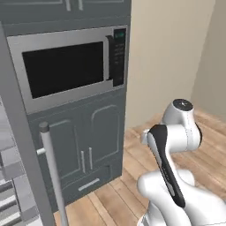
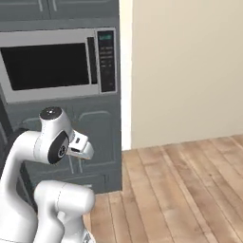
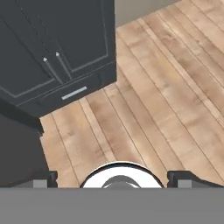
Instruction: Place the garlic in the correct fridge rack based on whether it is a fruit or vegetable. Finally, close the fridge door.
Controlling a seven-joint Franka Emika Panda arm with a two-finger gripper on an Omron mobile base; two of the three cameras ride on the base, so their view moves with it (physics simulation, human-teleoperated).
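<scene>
Fridge door (image 1: pixel 20 145) stands open at the left edge of the left base view, a tall grey slab seen edge-on, its long silver bar handle (image 1: pixel 52 172) running down the near side. Beyond the door, at the far left, pale grey ledges (image 1: pixel 9 194) step down one under another; whether they are door bins or a fridge rack I cannot tell from this angle. Garlic? I can't pick it out anywhere, so I can't say how it lies relative to the pincer.

Straight ahead sits a built-in microwave (image 1: pixel 66 66) with a black window and a dark control panel (image 1: pixel 119 56) on its right, set into dark grey cabinetry. Below it are two cabinet doors (image 1: pixel 92 141) with slim vertical pulls, and a drawer (image 1: pixel 95 178) with a horizontal pull under those. A beige wall (image 2: pixel 185 71) runs off to the right, and wooden floorboards (image 2: pixel 190 190) cover the ground.

The white arm (image 1: pixel 176 150) is folded up close to the base, elbow high, in front of the cabinet. In the hand view the camera looks down at the floorboards and the lower cabinet corner (image 3: pixel 57 57). The gripper (image 3: pixel 113 178) shows two dark fingertips (image 3: pixel 183 178) at the bottom, set wide apart with nothing between them, so the pincer is spread and empty, hanging over bare floor beside the cabinet.
</scene>
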